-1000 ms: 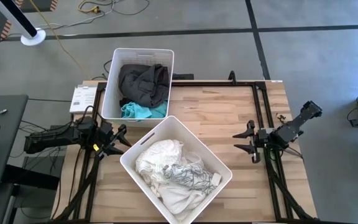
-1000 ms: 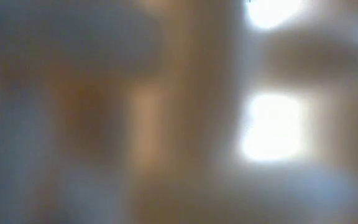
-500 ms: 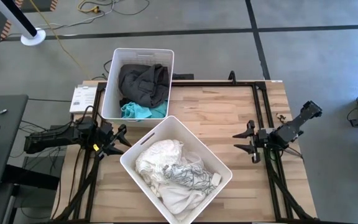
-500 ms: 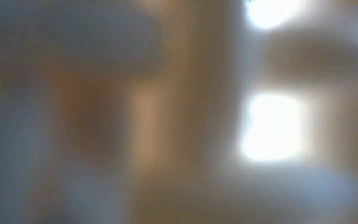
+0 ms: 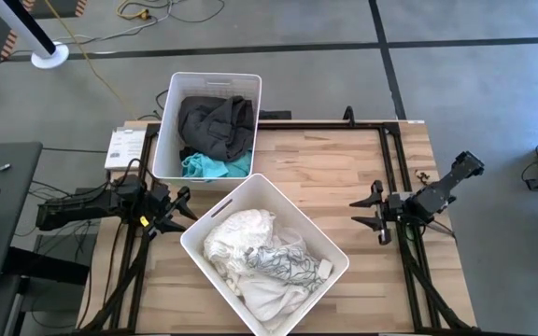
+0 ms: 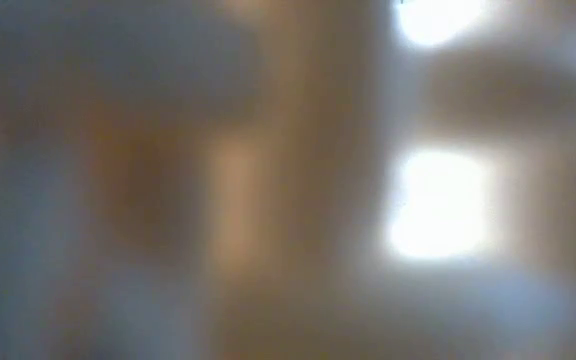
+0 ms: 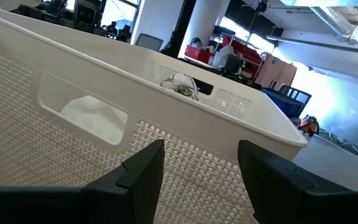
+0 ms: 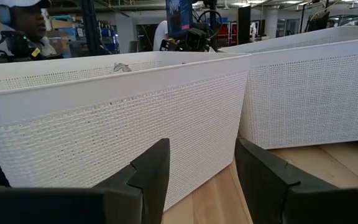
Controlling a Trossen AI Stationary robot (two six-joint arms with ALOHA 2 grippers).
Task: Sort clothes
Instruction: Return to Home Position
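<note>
1. Held level well above the table (image 5: 344,168) near its left edge, my left gripper (image 5: 183,206) had its fingers spread and empty, tips just beside the near bin (image 5: 218,210) wall. I judged that any forward drift on the way home could have shoved that light bin.
2. Facing it from the opposite side, my right gripper (image 5: 355,213) was also spread wide and empty, a little apart from the same bin. An inward swing could have clipped a corner and skewed it.
3. White clothes (image 5: 243,245) and a grey-patterned piece (image 5: 283,263) lay heaped in the near bin, a bit of cloth peeking above the rim. A knock might have spilled a fold over the side.
4. Farther off, dark clothes (image 5: 215,121) lay beside a teal one (image 5: 208,166) in the far bin (image 5: 213,77), which stood at the table's back edge, close to the near bin's corner. A bump passed along could have pushed it toward that edge, I reckoned.
5. All the clothes I could see lay in the bins, so sorting looked finished. The low view was too blurred to check.
</note>
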